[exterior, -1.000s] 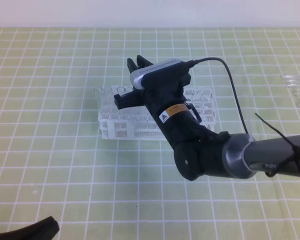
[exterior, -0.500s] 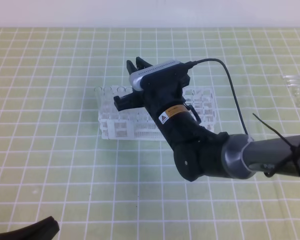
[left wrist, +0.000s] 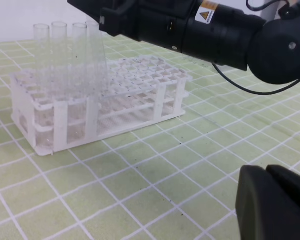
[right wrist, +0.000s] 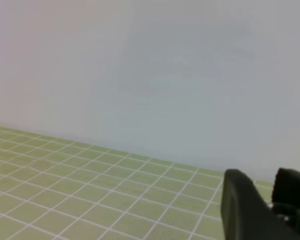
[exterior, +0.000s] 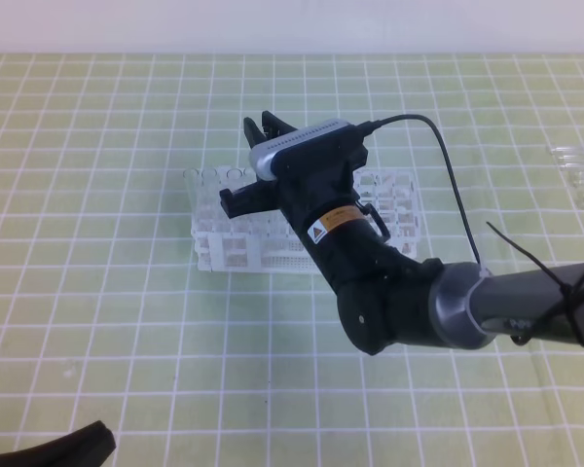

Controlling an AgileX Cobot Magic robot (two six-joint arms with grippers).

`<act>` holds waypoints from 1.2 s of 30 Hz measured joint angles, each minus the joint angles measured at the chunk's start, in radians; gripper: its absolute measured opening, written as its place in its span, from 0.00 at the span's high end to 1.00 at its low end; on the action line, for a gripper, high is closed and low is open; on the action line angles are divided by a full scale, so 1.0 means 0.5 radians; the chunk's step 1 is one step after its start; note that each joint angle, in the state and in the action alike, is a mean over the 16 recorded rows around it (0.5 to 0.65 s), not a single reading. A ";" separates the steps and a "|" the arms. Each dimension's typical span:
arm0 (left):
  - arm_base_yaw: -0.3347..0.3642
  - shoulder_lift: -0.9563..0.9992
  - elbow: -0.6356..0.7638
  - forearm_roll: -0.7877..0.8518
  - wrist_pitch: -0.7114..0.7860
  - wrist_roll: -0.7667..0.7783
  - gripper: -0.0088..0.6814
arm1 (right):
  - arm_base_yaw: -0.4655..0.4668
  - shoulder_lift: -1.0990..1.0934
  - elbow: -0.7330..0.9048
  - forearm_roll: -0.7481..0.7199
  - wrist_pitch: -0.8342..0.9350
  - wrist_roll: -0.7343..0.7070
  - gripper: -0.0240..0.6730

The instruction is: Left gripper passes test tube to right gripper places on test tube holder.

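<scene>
The slender clear glass test tube stands tilted in the white lattice plastic rack at the tabletop's twelve o'clock, pinched by the right black claw; the left black claw is pressed together.

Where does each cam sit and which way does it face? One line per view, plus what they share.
Exterior high: above the mat, looking down on the test tube holder, with the right hand over it and the left hand at the bottom edge.
Left wrist: low near the mat, facing the holder side-on; its own shut fingertips show bottom right.
Right wrist: faces away across the mat to a blank wall; only its own fingertips show.
Shared: exterior and left wrist both see the holder and right arm.
</scene>
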State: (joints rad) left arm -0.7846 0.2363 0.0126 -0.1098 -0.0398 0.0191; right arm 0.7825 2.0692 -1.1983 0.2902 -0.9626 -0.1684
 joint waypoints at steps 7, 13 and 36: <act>0.000 0.001 0.002 0.000 -0.002 0.000 0.99 | 0.000 0.003 0.007 -0.001 -0.033 0.001 0.83; 0.000 0.000 0.000 0.000 0.000 0.000 0.99 | 0.000 0.004 0.038 -0.001 -0.087 0.004 0.83; 0.000 -0.003 -0.005 0.000 0.005 0.000 0.99 | 0.002 -0.003 0.097 -0.005 -0.163 0.007 0.68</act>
State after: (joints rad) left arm -0.7845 0.2349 0.0102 -0.1097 -0.0373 0.0192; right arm 0.7834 2.0676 -1.1500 0.2879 -1.0440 -0.1646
